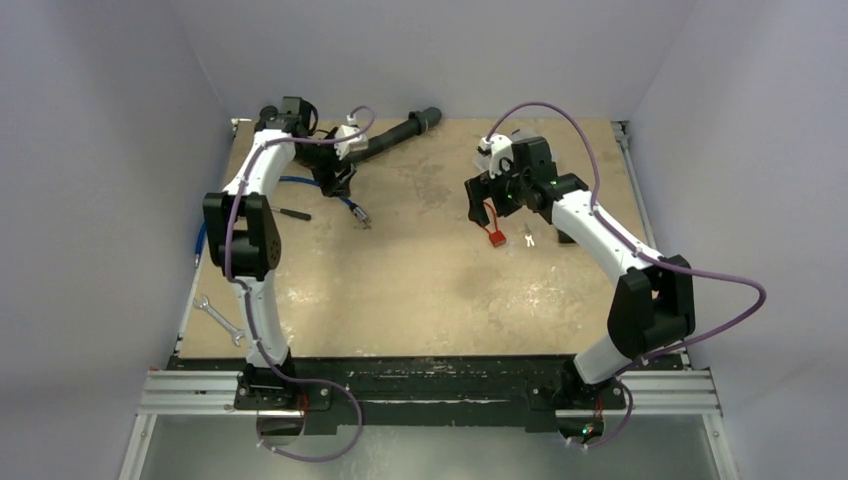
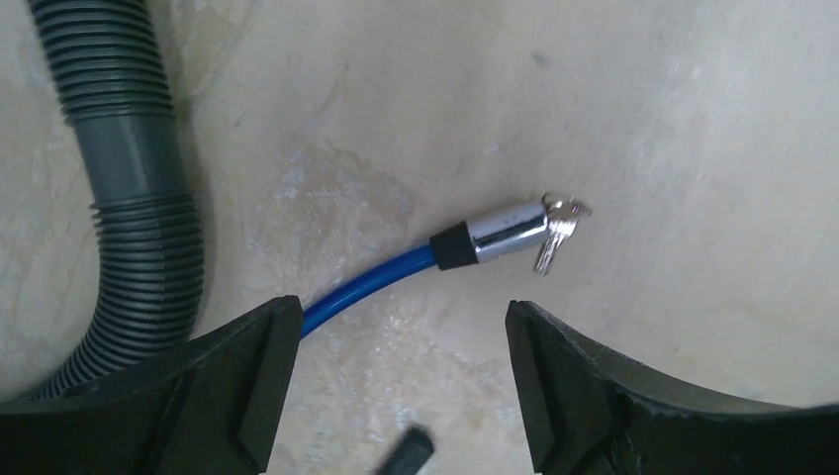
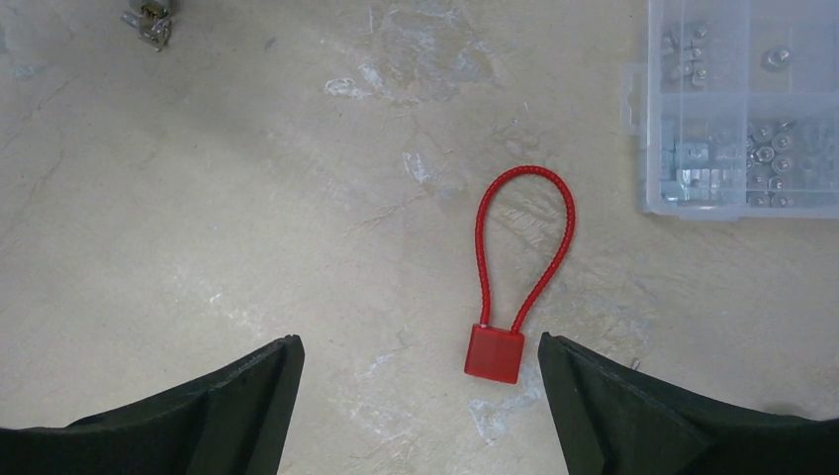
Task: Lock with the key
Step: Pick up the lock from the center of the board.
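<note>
A thin red cable lock lies right of the table's centre, its small square red body [image 1: 493,238] [image 3: 495,353] nearest me and its loop [image 3: 524,237] running away. A tiny silvery key [image 1: 528,235] lies just right of that body in the top view. My right gripper [image 1: 483,203] [image 3: 420,346] hovers open over the lock, with the body just inside its right finger [image 3: 613,416] and nothing touched. My left gripper [image 1: 338,185] [image 2: 404,322] is open at the back left, with a black handle-like piece on the table between its fingers.
Beyond the left fingers lies a blue cable [image 2: 366,282] with a chrome lock end [image 2: 492,232] and small keys [image 2: 559,230]. Alongside runs a grey ribbed hose [image 1: 400,132] [image 2: 139,198]. A clear parts box [image 3: 742,99], a small silvery piece [image 3: 148,22] and a spanner [image 1: 220,318] also lie about.
</note>
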Motion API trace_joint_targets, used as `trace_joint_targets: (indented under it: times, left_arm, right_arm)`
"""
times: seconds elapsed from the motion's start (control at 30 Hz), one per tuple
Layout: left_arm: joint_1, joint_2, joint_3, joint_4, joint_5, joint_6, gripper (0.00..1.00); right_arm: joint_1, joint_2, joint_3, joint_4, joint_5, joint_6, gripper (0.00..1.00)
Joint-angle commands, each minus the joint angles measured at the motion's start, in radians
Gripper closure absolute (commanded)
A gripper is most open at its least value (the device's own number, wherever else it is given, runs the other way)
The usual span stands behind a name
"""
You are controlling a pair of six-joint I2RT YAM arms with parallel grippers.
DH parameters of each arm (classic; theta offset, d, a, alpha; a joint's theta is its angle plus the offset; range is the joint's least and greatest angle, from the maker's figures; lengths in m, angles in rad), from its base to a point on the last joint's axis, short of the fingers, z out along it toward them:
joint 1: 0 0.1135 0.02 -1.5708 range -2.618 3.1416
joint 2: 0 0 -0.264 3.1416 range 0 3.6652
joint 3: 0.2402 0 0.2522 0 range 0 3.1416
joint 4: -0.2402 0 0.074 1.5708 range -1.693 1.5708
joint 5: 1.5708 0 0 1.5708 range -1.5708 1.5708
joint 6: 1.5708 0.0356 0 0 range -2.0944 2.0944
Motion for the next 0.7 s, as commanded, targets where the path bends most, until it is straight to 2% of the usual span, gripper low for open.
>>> trace_joint_targets:
  times: [0.0,0.13,0.2,0.33,0.47,0.67]
  left_arm:
    - [0.000,0.098,0.143,-0.302,-0.009,0.486,0.21]
    - [0.002,0.153,0.152,-0.347,-0.086,0.715,0.26]
    - [0.001,0.194,0.187,-0.370,-0.101,0.769,0.28]
    - [0.001,0.267,0.259,-0.361,-0.097,0.773,0.32]
    - [0.001,0.296,0.260,-0.325,-0.109,0.804,0.40]
    - [0.011,0.333,0.273,-0.261,-0.116,0.815,0.46]
  right_arm:
    - [0.000,-0.043,0.050,-0.012,-0.039,-0.026,0.01]
    - [0.000,-0.051,0.058,-0.022,-0.062,-0.031,0.01]
    - [0.000,-0.057,0.058,-0.024,-0.060,-0.031,0.01]
    - [0.000,-0.061,0.061,-0.037,-0.057,-0.031,0.01]
    - [0.000,-0.069,0.061,-0.049,-0.066,-0.039,0.01]
    - [0.000,-0.067,0.071,-0.066,-0.063,-0.046,0.01]
